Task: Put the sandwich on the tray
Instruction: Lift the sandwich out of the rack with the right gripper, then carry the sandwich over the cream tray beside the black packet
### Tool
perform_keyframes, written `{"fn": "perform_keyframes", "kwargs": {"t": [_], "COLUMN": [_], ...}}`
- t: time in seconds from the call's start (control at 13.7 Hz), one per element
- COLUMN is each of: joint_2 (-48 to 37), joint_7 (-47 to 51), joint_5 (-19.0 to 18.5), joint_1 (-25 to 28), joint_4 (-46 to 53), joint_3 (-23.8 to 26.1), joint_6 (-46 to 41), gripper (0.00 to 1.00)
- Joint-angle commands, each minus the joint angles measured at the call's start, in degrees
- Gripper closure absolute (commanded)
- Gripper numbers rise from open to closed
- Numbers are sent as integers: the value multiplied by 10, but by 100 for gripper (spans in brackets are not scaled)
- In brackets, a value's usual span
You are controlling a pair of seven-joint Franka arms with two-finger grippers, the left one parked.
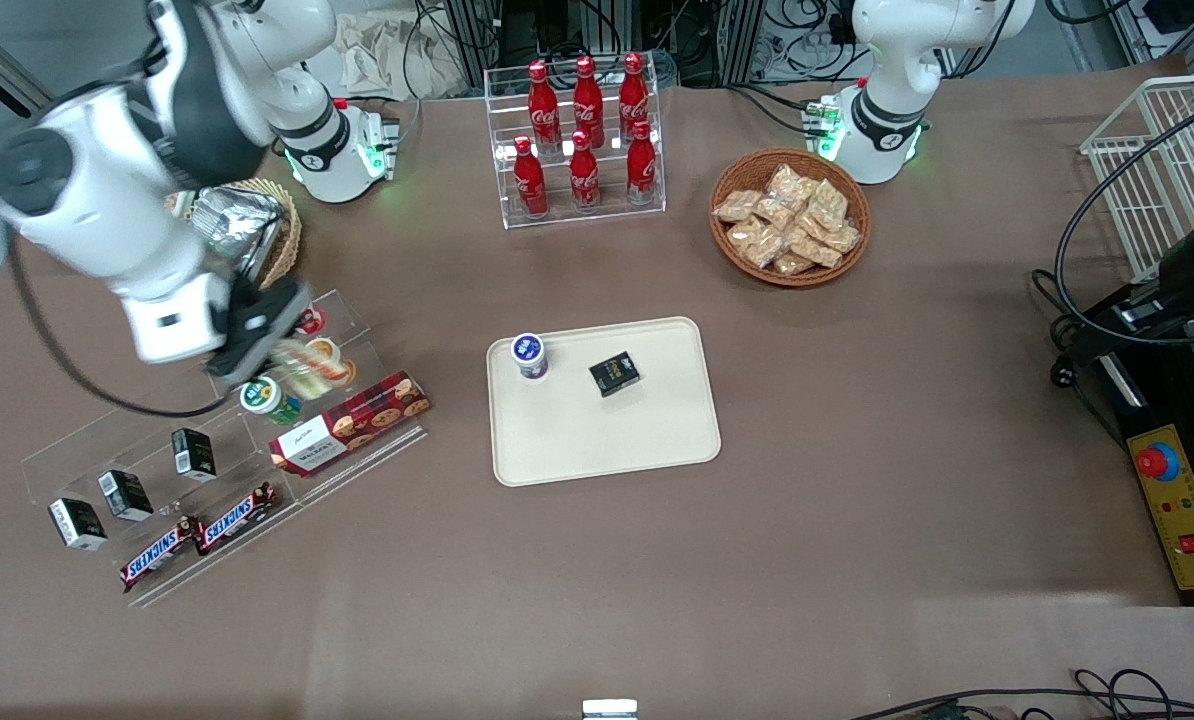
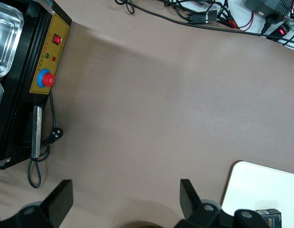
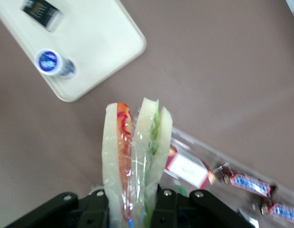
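Hand [image 1: 292, 365] closed on the sandwich [image 3: 135, 156], held upright above the clear snack rack [image 1: 207, 450] at the working arm's end of the worktop. Tray [image 1: 607, 440] sits well apart, carrying a yoghurt cup [image 1: 529, 355] and black box [image 1: 614, 373]. Best practice: carry level, lower onto bare tray surface nearer the front camera, then release.

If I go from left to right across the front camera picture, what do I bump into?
Snickers bars → gripper holding the sandwich above the snack shelf → cookie box → tray → basket of snack packets → control box with red button.
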Motion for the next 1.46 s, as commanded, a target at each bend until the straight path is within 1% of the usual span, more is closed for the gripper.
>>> {"fn": "perform_keyframes", "kwargs": {"t": [0.0, 0.37, 0.51, 0.66, 1.1, 1.39], "joint_2": [19, 81, 99, 124, 194, 216], "joint_7": [26, 106, 155, 176, 182, 179], "joint_5": [-11, -10, -10, -11, -14, -25], "joint_1": [77, 183, 213, 241, 254, 259], "joint_4": [5, 5, 5, 5, 9, 23], "joint_3": [-8, -8, -8, -8, -8, -8], "joint_6": [39, 126, 150, 178, 248, 254], "gripper": [100, 100, 100, 100, 100, 100]}}
